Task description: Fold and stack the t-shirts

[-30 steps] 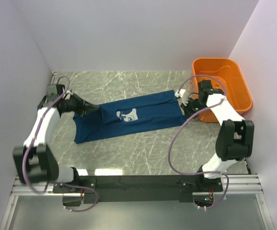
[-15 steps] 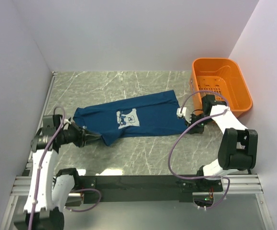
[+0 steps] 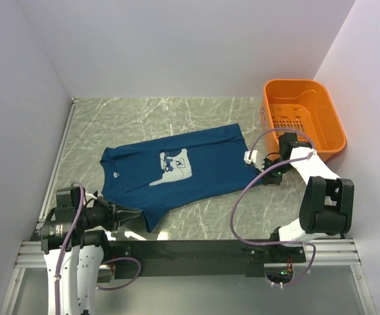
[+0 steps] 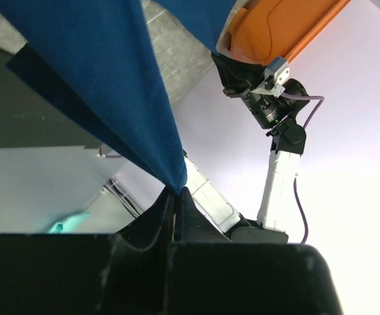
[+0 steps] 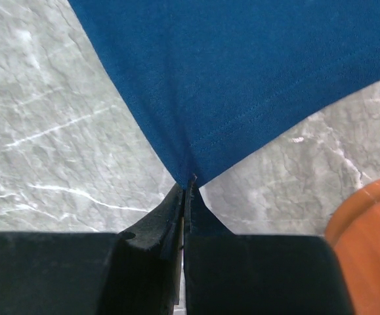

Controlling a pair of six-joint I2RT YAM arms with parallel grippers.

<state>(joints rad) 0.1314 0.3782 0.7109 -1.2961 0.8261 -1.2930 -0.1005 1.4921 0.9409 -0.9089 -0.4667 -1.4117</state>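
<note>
The t-shirt (image 3: pixel 176 167) is spread across the middle of the surface (image 3: pixel 196 118). It is gripped by the left claw (image 3: pixel 139 216) towards the near-left corner and by the right claw (image 3: pixel 269 178) towards the right edge.

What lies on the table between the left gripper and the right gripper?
The dark teal-blue t-shirt lies spread out, print up, between the left gripper and the right gripper; each pinches its edge. The top view shows this.
</note>
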